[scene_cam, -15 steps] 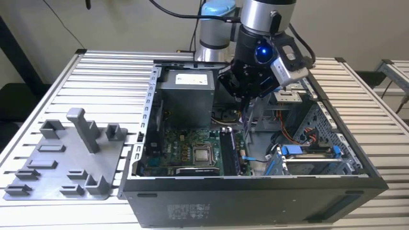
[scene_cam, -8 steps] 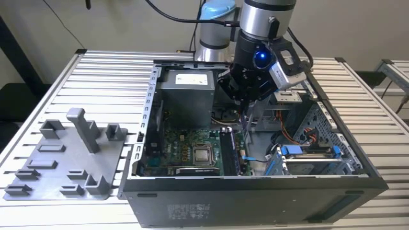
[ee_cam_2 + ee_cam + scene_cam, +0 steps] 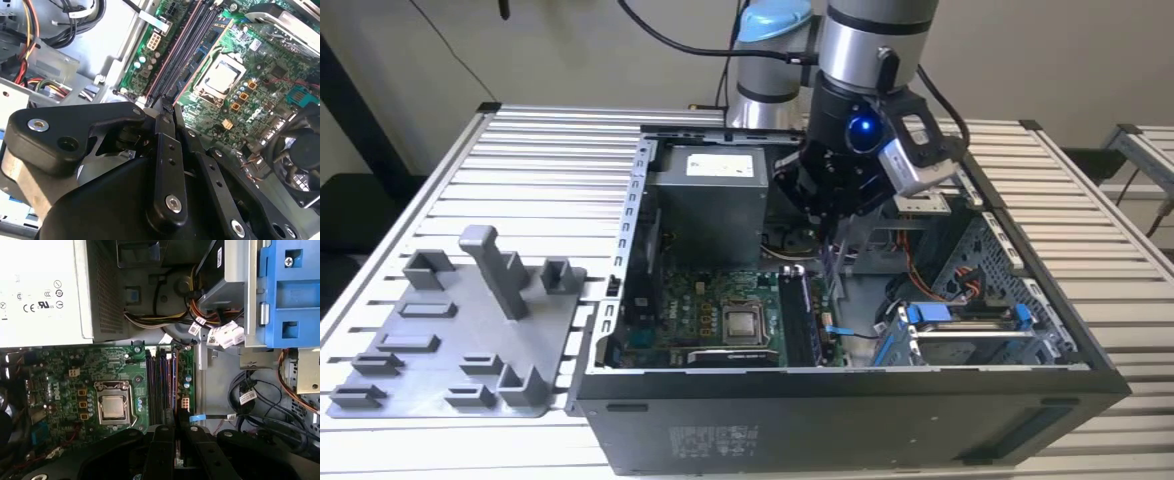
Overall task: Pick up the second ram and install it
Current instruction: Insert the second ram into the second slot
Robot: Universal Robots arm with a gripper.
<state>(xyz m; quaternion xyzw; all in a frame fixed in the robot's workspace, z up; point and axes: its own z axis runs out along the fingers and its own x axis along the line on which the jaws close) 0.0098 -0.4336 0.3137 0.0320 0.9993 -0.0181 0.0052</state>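
The black two-fingered tool (image 3: 165,107) is being seen clenched on the second ram (image 3: 172,65), a long narrow dark stick held edge-on at the green motherboard's (image 3: 75,375) slots, centre of the first wrist view, inside the open black computer case (image 3: 854,385).

The gripper (image 3: 175,435) hangs over the green motherboard (image 3: 65,375), its black fingers (image 3: 162,450) close together at the end of the memory slots (image 3: 161,385). A thin dark edge between them may be the ram. A silver power supply (image 3: 45,290) and blue drive clips (image 3: 287,295) sit nearby.
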